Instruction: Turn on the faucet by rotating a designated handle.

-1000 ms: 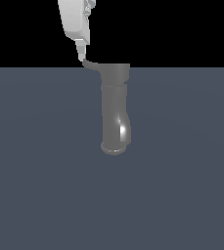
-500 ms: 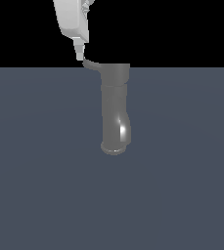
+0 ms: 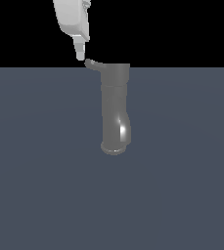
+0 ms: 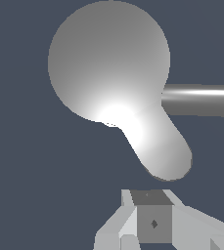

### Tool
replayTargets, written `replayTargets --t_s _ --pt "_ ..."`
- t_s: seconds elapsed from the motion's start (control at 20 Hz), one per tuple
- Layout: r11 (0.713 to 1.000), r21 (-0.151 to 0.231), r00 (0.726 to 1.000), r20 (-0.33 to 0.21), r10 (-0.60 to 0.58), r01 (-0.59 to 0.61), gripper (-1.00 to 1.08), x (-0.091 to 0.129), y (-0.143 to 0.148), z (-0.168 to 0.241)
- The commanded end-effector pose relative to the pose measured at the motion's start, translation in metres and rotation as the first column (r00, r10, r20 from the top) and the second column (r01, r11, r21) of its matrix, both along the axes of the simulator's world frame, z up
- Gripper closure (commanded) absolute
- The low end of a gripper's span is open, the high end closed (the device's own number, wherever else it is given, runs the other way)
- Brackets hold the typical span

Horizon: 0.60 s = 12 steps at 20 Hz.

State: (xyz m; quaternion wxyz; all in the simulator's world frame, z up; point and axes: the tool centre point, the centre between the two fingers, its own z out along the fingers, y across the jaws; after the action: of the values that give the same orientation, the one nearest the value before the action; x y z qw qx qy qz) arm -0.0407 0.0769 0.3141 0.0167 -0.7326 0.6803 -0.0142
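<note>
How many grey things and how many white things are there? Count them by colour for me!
Grey: 2, the faucet and its little handle
White: 1, the robot's end effector, just above the handle
Total: 3
</note>
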Motion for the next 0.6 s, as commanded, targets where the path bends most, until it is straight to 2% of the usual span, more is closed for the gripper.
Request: replayTargets --t_s 0.0,0.5,0.55 --pt "1.000 -0.003 0.999 -0.027 -0.023 0.023 1.08 -0.012 -0.018 -0.010" --pt "1.000 -0.005 0.999 -0.042 -0.027 0.027 1.08 -0.040 -0.035 -0.016" --pt "1.000 -0.005 1.000 -0.004 -0.003 0.003 1.08 -0.030 -0.020 -0.001"
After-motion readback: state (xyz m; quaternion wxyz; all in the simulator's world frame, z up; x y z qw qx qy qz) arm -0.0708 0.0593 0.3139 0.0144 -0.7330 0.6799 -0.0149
